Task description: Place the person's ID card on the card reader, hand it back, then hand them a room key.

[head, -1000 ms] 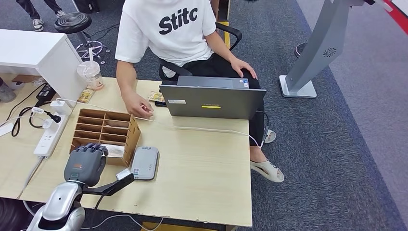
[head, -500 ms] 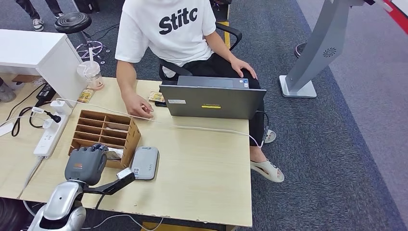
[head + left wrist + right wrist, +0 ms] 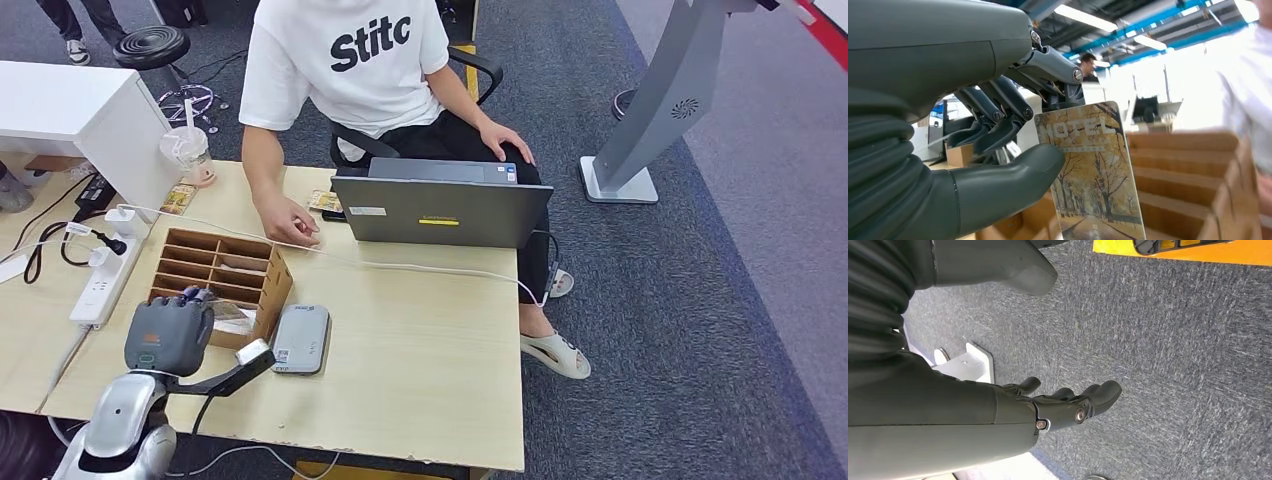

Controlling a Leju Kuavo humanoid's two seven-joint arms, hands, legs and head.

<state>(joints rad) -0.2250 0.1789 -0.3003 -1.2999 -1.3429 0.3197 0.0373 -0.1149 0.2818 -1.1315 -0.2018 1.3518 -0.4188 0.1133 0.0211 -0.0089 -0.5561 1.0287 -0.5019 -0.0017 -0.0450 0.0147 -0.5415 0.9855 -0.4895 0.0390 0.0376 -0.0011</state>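
Your left hand point(image 3: 993, 150) pinches the room key point(image 3: 1093, 175) between its thumb and its dark fingers point(image 3: 998, 107). The key is a card with yellow trees and the word HOTEL on it. You hold it upright, just in front of the wooden box point(image 3: 1188, 175) with its shelves.

From above, your left hand point(image 3: 168, 335) sits at the near corner of the wooden box point(image 3: 220, 270) on the table point(image 3: 420, 370). The grey card reader point(image 3: 301, 339) lies flat just beside the box. The person point(image 3: 350, 60) sits at the far side of the table with one hand point(image 3: 290, 222) resting on it, next to a grey laptop point(image 3: 440, 210).

Your right hand point(image 3: 1058, 405) hangs over the grey carpet point(image 3: 1173, 365). It holds nothing, and its fingers lie close together, a little bent.
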